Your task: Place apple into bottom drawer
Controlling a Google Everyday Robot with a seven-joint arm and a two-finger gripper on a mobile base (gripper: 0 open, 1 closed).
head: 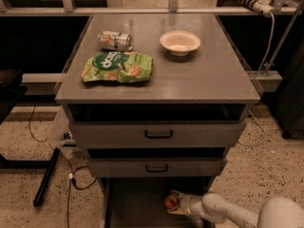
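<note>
— Tool point(174, 203) is opening around the apple point(170, 202), one finger above it and one below. Where does that leave the fruit?

— Inside the open bottom drawer point(135, 205), at 6 o'clock from the desk point(223, 80) and toward the drawer's own 3 o'clock side. I cannot tell whether it touches the floor or hangs just over it.

— So how should the release go?

— Working from the left: the drawer floor at 9 o'clock of the apple is bare, so a round fruit could roll that way. I would keep parting the fingers slowly, with no sideways push. After that, I would back the tool out toward 3 o'clock along its own line, low enough to clear the middle drawer point(190, 167) overhead at 12 o'clock.

— And the pose of the arm point(223, 210)?

— It reaches in from 4 o'clock of the view. The forearm is nearly level and points to 9 o'clock, with the wrist in line. Further right, the pale elbow point(280, 215) bulges at the lower corner of the view. The reach is low, tucked beneath the middle drawer.
</note>
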